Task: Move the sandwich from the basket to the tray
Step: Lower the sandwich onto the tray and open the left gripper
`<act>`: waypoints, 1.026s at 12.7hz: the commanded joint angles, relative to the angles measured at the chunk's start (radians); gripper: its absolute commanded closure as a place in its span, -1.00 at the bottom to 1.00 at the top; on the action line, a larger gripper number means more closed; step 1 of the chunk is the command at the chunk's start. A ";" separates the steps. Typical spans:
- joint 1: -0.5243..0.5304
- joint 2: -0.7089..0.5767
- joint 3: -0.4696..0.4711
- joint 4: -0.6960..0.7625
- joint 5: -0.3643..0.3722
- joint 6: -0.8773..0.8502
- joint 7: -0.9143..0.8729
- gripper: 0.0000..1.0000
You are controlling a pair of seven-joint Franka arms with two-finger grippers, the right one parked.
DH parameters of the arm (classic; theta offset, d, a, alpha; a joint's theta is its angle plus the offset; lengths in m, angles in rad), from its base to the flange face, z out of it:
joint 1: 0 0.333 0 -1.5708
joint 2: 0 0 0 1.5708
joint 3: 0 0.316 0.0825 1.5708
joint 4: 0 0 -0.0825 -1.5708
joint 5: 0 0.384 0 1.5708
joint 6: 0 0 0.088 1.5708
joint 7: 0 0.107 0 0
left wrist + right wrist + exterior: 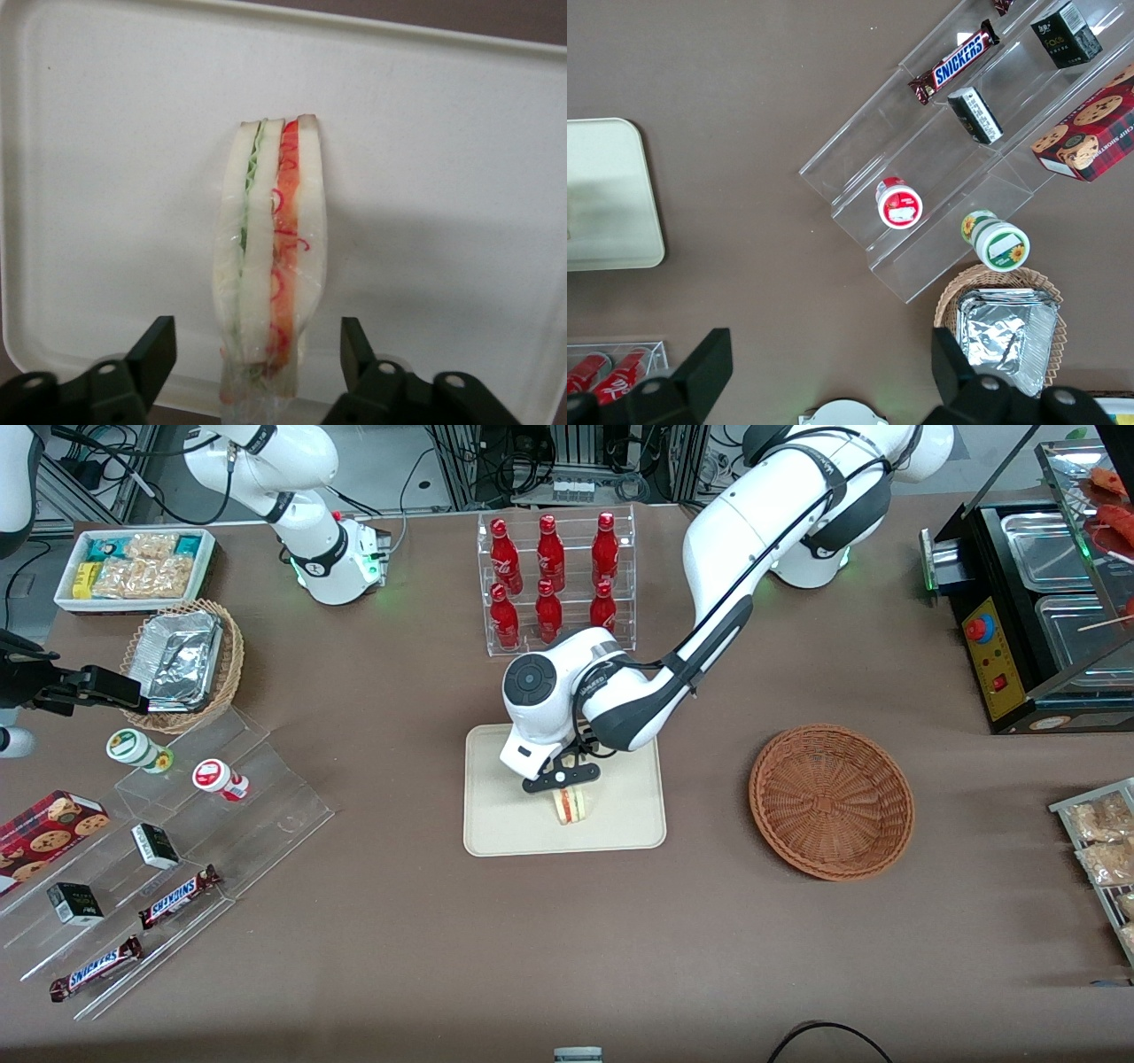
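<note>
A brown table holds a cream tray (620,815). Just above it, the left gripper (257,354) is spread open, its fingers (155,354) clear of the sandwich (270,257) standing on edge on the tray. The wicker basket (831,802) sits nearby, toward the working arm's end.

Brown table (399,957) — tray (496,837), basket (831,802), bottle rack (556,584), open gripper (560,782) above
</note>
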 commanded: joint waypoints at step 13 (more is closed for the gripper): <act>0.145 -0.177 -0.001 0.028 -0.098 -0.169 0.158 -1.00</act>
